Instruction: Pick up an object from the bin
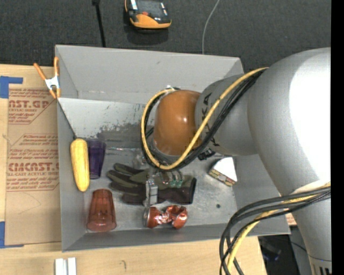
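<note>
The gripper (153,189) is hanging over the black glove (124,181) at the bin's (134,70) middle — whether it is open cannot be told. Descending, it should be centring on the glove — clearing the crushed red can (165,216) nearby.

Backdrop up top was just a dark matte floor (279,24) or mat, couldn't tell which, with an orange-and-black gadget (148,13) lying on it at the upper edge. A thick black cable (100,22) ran down just left of the gadget and a thin pale wire (208,27) to its right. A light wooden surface (161,260) showed along the bottom.
</note>
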Tool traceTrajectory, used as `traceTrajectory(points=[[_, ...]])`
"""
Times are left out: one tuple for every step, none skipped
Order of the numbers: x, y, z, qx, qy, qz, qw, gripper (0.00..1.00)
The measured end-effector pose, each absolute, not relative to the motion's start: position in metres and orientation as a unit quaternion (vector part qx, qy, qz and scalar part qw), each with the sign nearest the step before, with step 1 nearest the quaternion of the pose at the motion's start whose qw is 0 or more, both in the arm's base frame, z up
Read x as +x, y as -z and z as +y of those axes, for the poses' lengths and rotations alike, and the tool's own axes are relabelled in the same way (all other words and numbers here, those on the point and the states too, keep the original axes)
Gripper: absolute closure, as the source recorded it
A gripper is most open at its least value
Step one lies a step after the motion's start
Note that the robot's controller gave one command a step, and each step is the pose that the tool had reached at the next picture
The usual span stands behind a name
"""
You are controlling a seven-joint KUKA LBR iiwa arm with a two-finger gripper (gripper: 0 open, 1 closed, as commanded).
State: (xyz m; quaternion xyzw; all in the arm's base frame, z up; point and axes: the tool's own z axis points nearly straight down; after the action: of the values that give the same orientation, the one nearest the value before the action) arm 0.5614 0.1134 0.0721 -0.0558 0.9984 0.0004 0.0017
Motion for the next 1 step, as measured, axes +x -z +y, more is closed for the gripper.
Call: traceTrajectory(points=[[0.5777,-0.0706,0.1212,-0.139,-0.001,0.99,0.001,1.0]])
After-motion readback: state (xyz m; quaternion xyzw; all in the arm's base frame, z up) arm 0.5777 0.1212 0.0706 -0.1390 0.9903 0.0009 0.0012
